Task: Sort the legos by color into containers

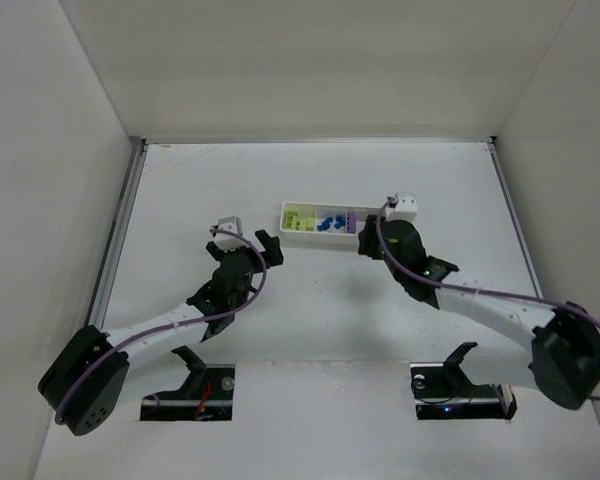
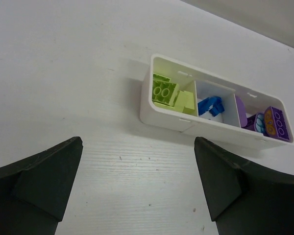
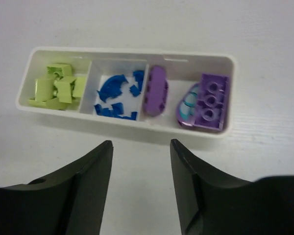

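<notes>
White tray [image 3: 122,126] runs left-to-right, apparently three compartments; left gripper [image 2: 137,164] and right gripper [image 3: 141,156] gape empty

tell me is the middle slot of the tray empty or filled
Filled: several blue bricks lie in the middle slot of the white tray.
</notes>
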You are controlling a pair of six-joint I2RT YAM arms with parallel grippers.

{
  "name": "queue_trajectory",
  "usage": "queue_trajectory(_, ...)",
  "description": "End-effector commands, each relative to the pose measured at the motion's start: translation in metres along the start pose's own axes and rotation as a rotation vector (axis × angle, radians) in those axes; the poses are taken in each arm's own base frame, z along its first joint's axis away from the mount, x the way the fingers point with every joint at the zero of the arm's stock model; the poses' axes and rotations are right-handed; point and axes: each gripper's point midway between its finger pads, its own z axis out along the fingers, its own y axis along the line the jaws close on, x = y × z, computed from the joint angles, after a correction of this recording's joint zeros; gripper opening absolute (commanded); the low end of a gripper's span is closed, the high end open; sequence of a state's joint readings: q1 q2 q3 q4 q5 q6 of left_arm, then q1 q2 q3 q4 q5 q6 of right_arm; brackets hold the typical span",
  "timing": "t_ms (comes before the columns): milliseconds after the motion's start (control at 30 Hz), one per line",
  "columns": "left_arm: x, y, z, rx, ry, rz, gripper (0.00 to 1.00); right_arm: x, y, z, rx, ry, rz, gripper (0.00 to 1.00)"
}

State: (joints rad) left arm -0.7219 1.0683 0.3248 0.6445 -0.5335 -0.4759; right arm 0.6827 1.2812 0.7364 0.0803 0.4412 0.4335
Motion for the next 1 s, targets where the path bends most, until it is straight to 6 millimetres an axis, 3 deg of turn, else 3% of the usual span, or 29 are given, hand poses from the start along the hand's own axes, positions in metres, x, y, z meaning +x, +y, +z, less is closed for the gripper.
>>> queue_trajectory(0, -0.018, 0.017, -0.002, -0.082, -0.076, -0.011, 1.00, -0.006, -0.028, -0.026, 0.060, -0.137, 0.112, 0.60)
queue_trajectory(167, -0.027, 0.025, -0.006, -0.115, -0.107, -0.031, 1.00, 0.011, -0.063, -0.053, 0.108, -0.200, 0.219, 0.68)
queue_trajectory(267, -0.032, 0.040, -0.007, -0.167, -0.128, -0.052, 1.00, 0.020, -0.072, -0.057, 0.125, -0.224, 0.266, 0.71)
queue_trajectory(400, -0.033, 0.060, -0.007, -0.225, -0.134, -0.092, 1.00, 0.045, -0.093, -0.057, 0.204, -0.215, 0.288, 0.72)
queue_trajectory(967, -0.027, 0.065, -0.003, -0.283, -0.066, -0.133, 1.00, 0.045, -0.097, -0.069, 0.139, -0.275, 0.386, 0.76)
